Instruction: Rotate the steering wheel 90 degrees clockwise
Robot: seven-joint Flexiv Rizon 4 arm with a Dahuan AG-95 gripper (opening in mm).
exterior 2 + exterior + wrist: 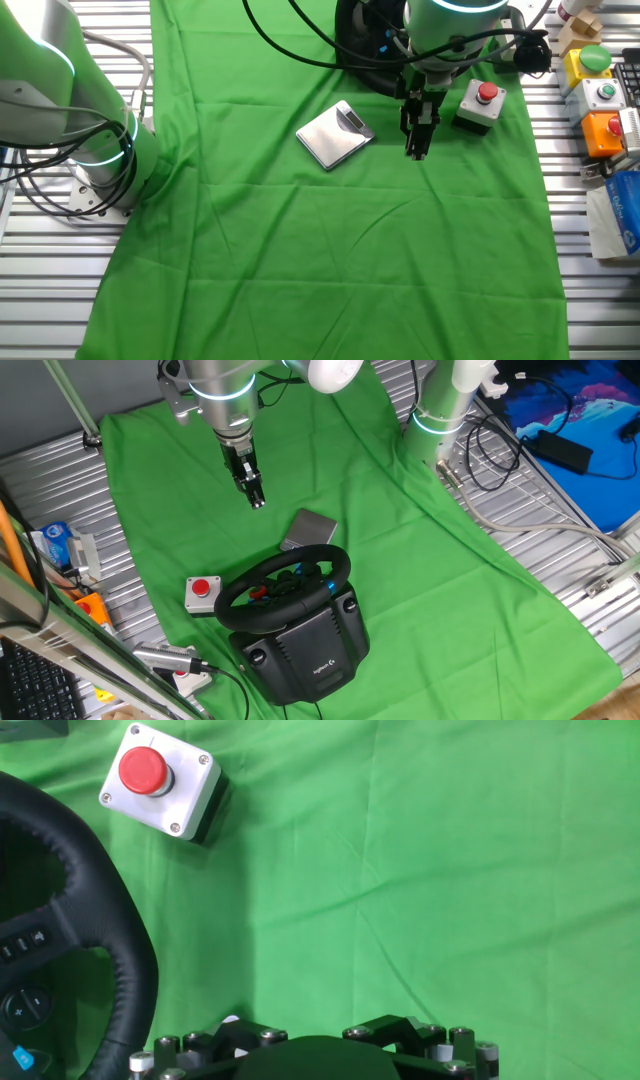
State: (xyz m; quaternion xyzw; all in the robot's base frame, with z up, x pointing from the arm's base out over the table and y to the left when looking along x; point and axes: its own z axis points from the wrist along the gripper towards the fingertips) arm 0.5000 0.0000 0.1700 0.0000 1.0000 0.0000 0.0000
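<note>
Gripper point(257, 499) hanging above the green cloth point(440, 580), away from the steering wheel point(285, 591).

The arm holds its gripper pointing down over the middle of the cloth, carrying nothing; its two fingers look close together, though no view shows clearly whether they are fully closed. Nearest it lies a flat silver scale point(309, 531), between the gripper and the wheel. The steering wheel sits on its bulky black base at the near edge of the cloth in one fixed view, rim tilted up and hub buttons showing, likely so the rim is free to grasp. A small grey box with a red button point(202, 594) stands just beside the wheel's rim, not touching it. The turn appears not yet begun.
</note>
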